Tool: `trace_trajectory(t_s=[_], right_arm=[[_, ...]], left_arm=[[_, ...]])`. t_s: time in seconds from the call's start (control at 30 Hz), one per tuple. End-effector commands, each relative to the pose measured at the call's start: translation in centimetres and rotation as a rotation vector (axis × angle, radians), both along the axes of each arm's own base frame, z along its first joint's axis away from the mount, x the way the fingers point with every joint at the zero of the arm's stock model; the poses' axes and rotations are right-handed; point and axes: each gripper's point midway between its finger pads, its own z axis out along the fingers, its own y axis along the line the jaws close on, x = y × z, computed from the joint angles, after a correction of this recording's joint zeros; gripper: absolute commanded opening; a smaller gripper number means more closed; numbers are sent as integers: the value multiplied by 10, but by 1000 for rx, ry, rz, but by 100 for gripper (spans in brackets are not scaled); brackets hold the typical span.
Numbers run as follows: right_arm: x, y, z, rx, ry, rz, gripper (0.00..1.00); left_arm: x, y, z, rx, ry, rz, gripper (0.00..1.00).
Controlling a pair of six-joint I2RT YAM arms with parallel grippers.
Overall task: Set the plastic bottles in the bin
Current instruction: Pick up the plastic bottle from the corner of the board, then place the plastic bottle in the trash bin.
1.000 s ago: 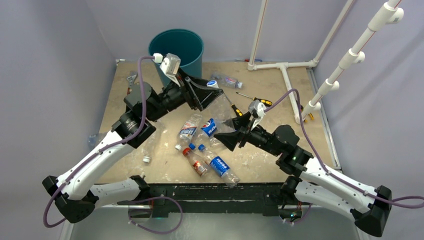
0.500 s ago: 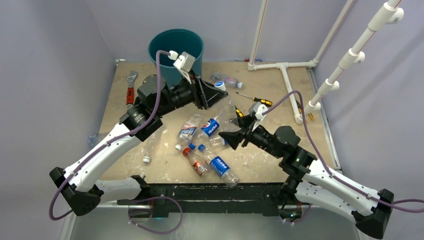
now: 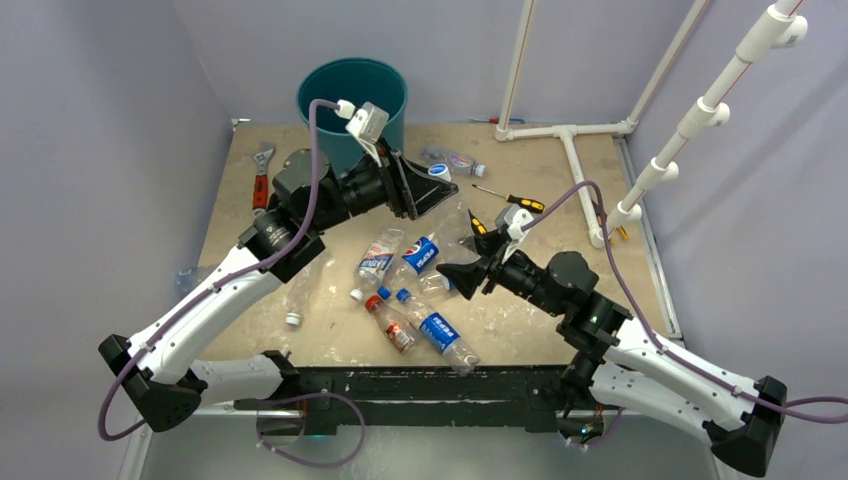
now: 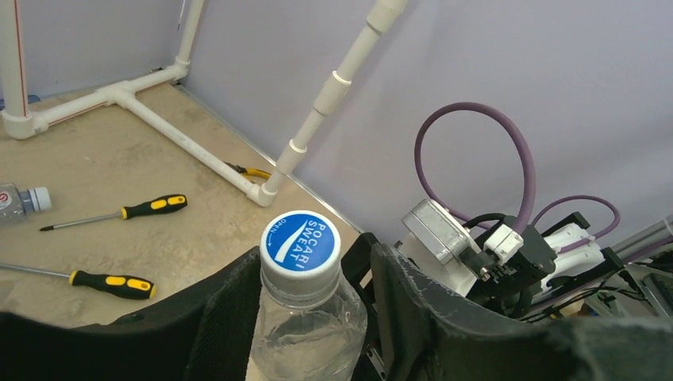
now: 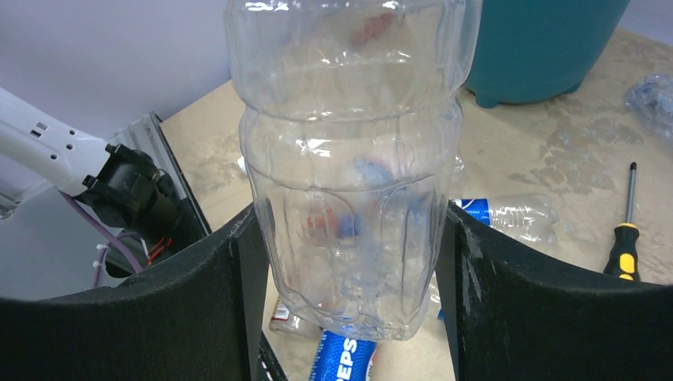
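A clear plastic bottle (image 3: 452, 215) with a blue cap (image 4: 300, 242) hangs above the table between my two grippers. My left gripper (image 3: 432, 185) (image 4: 313, 266) stands round its neck: the bottle leans on one finger, with a thin dark gap at the other. My right gripper (image 3: 455, 272) (image 5: 345, 230) is shut on the bottle's base (image 5: 349, 198), both pads touching it. The teal bin (image 3: 352, 95) (image 5: 532, 48) stands at the back left. Several more bottles lie mid-table, among them a Pepsi one (image 3: 418, 252) (image 5: 345, 357) and a red-capped one (image 3: 390, 322).
Yellow-and-black screwdrivers (image 3: 505, 198) (image 4: 119, 210) and another bottle (image 3: 455, 160) lie behind the grippers. A red-handled wrench (image 3: 262, 180) lies at the left edge. A white pipe frame (image 3: 570, 135) occupies the back right corner.
The left arm has swung its elbow rightward, uncovering the wrench, and its wrist has turned. The right gripper has slid slightly right. The bottle stays between the two grippers.
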Motion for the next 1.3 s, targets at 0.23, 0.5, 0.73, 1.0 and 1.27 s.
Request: trace_trajectory(t_s=[0.23, 0.5, 0.73, 1.0, 1.27], right_arm=[[-1, 3, 26, 34, -48, 17, 46], [-22, 12, 36, 89, -19, 136, 99], [-45, 23, 63, 160, -26, 279, 99], [-60, 18, 88, 246, -106, 334, 99], [-17, 13, 85, 329, -52, 119, 99]], left_arm=[[-11, -3, 34, -83, -67, -56, 23], [-13, 21, 42, -92, -120, 39, 0], [-12, 67, 49, -95, -219, 234, 0], [-4, 137, 55, -11, -316, 543, 0], [20, 181, 69, 19, -384, 826, 0]])
